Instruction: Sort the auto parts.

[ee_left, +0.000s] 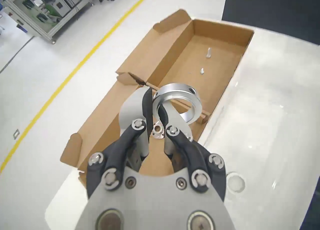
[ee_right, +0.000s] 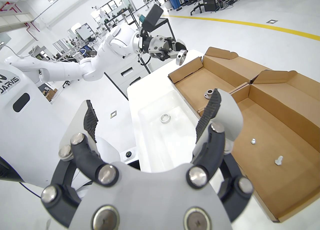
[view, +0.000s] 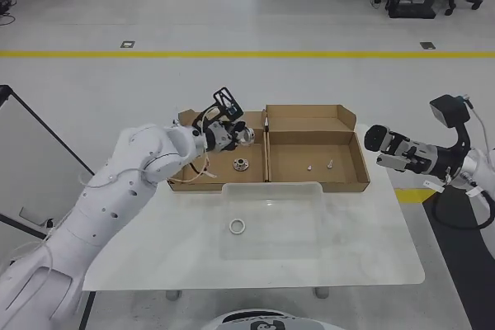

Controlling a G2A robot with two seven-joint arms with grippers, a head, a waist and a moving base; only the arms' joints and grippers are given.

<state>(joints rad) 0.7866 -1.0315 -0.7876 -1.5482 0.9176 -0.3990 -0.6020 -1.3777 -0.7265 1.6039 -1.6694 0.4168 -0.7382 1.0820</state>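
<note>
My left gripper (ee_left: 154, 107) is shut on a silver metal ring (ee_left: 178, 101), held in the air above the left cardboard box (view: 200, 179); the same gripper (view: 244, 137) and ring (ee_right: 181, 56) appear from other angles. A small flanged part (view: 242, 163) lies on that box's floor. Two small bolts (view: 331, 162) (view: 310, 166) lie in the right cardboard box (view: 359, 157). A second metal ring (view: 238, 225) rests in the clear tray (view: 309, 191). My right gripper (ee_right: 155, 112) hangs open and holds nothing, off the table's right side (view: 373, 139).
The two boxes stand side by side at the table's far edge with flaps raised. The clear tray sits just in front of them. A pale grey cabinet with a dark frame (view: 0, 140) stands left of the table. White tabletop (view: 363, 239) lies bare to the right of the tray.
</note>
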